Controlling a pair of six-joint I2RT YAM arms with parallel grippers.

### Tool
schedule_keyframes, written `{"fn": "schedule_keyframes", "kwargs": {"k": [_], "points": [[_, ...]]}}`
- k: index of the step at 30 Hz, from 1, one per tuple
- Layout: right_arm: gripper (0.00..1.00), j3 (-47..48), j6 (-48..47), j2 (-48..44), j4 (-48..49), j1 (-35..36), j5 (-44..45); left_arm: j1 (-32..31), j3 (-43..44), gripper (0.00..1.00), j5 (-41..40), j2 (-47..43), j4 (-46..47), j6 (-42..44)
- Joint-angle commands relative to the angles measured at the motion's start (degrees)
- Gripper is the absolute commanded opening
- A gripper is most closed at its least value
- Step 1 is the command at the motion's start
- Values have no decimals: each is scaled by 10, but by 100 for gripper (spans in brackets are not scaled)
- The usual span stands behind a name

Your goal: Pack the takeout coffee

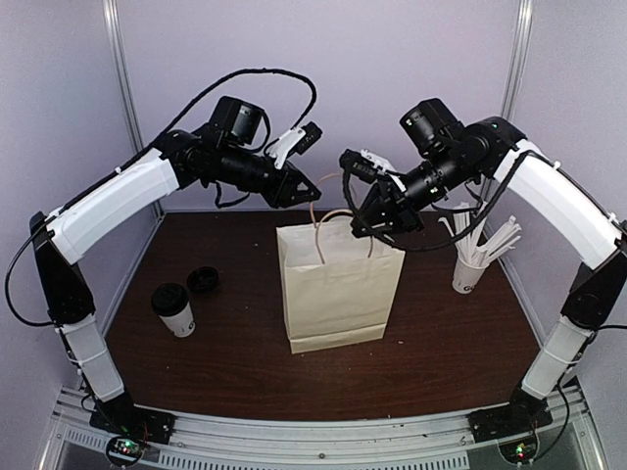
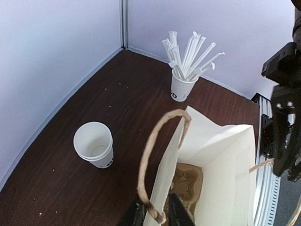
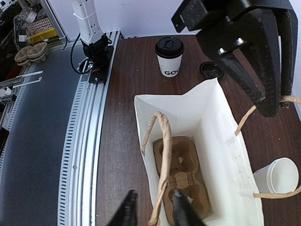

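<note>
One takeout coffee (image 1: 174, 311), a white cup with a black lid, stands at the left of the table; it also shows in the right wrist view (image 3: 170, 59). A lidless white cup (image 2: 94, 143) stands behind the white paper bag (image 1: 338, 289), and a loose black lid (image 1: 203, 280) lies near the lidded cup. A brown pulp carrier (image 3: 181, 174) lies in the bag's bottom. My left gripper (image 2: 157, 212) is slightly open above the bag, near a handle. My right gripper (image 3: 154, 209) is narrowly open, straddling the near handle.
A white cup full of long white sticks (image 1: 468, 269) stands at the right, behind the bag's level. Grey walls close in the back and both sides. A metal rail (image 3: 89, 155) runs along the near edge.
</note>
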Motion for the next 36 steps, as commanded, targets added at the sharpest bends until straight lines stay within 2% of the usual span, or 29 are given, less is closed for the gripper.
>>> {"fn": "schedule_keyframes", "kwargs": {"k": [1,4,16,22,24,25,27,28,29,31,36], "points": [[0,26,15,-6,-11,3,4,20,29,11,42,18,34,-36],[0,41,16,-5,-9,3,12,22,53,0,52,33,25,-39],[0,190,30,40,27,1,80,37,214,0,50,84,18,-30],[0,210,36,51,39,0,85,39,238,0,54,99,22,-32],[12,208,38,56,38,-1,90,40,233,0,52,105,18,-32],[24,206,39,59,38,0,92,40,229,8,46,107,16,-32],[52,201,40,62,39,0,103,40,214,43,16,108,18,-32],[62,199,42,63,41,0,110,40,207,56,-6,106,20,-31],[67,199,42,64,41,0,116,40,201,65,-20,104,22,-29],[72,202,37,59,33,-1,120,40,193,72,-32,94,27,-23],[77,175,28,18,36,-1,131,40,156,78,-55,44,66,-12]]}}
